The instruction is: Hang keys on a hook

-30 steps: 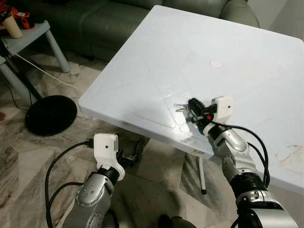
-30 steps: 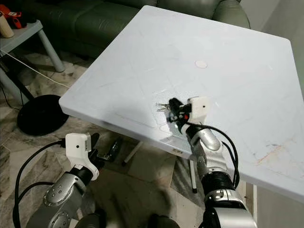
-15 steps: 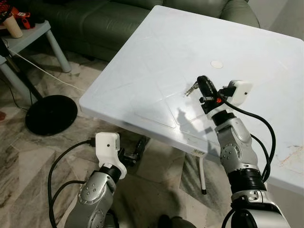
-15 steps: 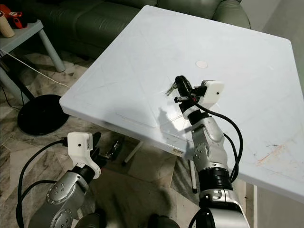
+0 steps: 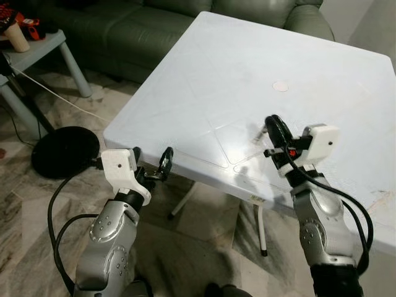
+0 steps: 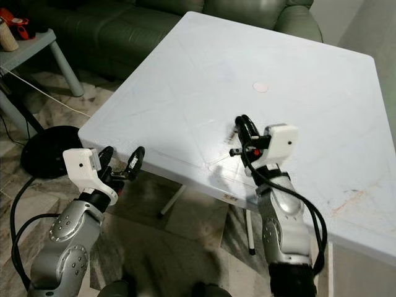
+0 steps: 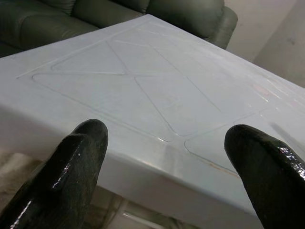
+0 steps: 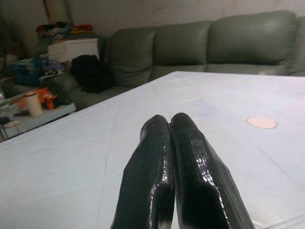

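Item: right gripper [image 5: 272, 128]. I have it raised above the near part of the white table [image 5: 235, 68], fingers pressed together, as the right wrist view confirms with the two black pads touching along their length.

Item: keys [image 5: 260, 132]. A small metallic bit pokes out just beside the closed fingertips in the head views; I judge that to be the keys pinched in the grip, though it is too small to be sure how much of the bunch is held.

Item: left gripper [image 5: 151, 166]. Fingers spread wide, holding nothing, sitting just off the table's near edge and a little above its top.

Item: hook. I cannot find one from here, so the step in hand, as I read it, is carrying the keys clear of the table and looking for it.

Handling note: I would keep the pinch firm and the wrist level so the bunch does not swing or slip, and lift before turning away.

Edges and room: the table's near edge runs between my two arms, its corner close to the left gripper. A small round disc [image 5: 281, 86] lies farther up the tabletop, well apart. A green sofa [image 5: 124, 31] stands behind, a grey side table [image 5: 37, 52] and a black round base [image 5: 65, 148] to my left. Open marble floor [image 5: 204, 235] lies below, the easiest way out.
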Tool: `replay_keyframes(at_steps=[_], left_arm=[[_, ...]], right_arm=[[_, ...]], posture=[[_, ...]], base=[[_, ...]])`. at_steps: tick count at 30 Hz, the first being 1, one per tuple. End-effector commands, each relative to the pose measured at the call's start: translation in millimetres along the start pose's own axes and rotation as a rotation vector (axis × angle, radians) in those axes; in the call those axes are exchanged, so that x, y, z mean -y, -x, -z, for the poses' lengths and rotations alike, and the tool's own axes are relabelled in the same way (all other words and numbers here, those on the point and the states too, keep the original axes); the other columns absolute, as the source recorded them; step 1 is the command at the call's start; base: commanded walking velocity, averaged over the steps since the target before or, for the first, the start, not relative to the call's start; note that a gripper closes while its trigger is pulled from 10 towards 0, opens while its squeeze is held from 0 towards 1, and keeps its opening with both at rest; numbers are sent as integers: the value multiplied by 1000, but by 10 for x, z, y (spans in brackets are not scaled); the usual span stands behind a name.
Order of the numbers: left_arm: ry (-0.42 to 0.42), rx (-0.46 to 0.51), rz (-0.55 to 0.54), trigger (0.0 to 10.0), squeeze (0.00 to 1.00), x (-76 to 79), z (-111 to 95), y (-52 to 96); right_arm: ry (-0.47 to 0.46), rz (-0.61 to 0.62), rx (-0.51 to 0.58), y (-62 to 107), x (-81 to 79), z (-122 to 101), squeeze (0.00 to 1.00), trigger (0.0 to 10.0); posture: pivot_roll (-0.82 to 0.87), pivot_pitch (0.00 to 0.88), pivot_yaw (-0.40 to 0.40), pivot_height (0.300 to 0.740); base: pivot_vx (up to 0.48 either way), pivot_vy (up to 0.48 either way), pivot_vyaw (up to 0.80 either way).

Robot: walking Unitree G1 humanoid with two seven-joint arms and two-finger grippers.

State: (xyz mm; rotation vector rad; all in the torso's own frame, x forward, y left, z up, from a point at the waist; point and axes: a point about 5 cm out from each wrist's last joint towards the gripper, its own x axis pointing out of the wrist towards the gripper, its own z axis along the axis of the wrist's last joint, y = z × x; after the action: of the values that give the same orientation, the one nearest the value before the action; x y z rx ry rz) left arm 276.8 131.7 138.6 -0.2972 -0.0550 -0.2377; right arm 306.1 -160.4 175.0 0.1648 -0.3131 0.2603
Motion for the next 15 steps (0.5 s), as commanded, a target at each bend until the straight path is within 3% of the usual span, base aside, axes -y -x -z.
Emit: replay_keyframes(at_steps=[1, 4, 15], left_arm=[[9, 7, -4, 10000, 0, -23, 4, -24], [0, 22, -18, 10000, 0, -88, -11, -112], [-15, 50, -76, 10000, 0, -274, -47, -192]], right_arm=[[28, 33, -8, 52, 2, -7, 0, 10000], [104, 96, -49, 154, 29, 40, 0, 10000], [151, 111, -75, 149, 67, 71, 0, 10000]], posture=[[40, 82, -81, 732], [38, 69, -77, 732], [44, 60, -70, 732]], base=[[0, 0, 0], [0, 0, 0], [0, 0, 0]])
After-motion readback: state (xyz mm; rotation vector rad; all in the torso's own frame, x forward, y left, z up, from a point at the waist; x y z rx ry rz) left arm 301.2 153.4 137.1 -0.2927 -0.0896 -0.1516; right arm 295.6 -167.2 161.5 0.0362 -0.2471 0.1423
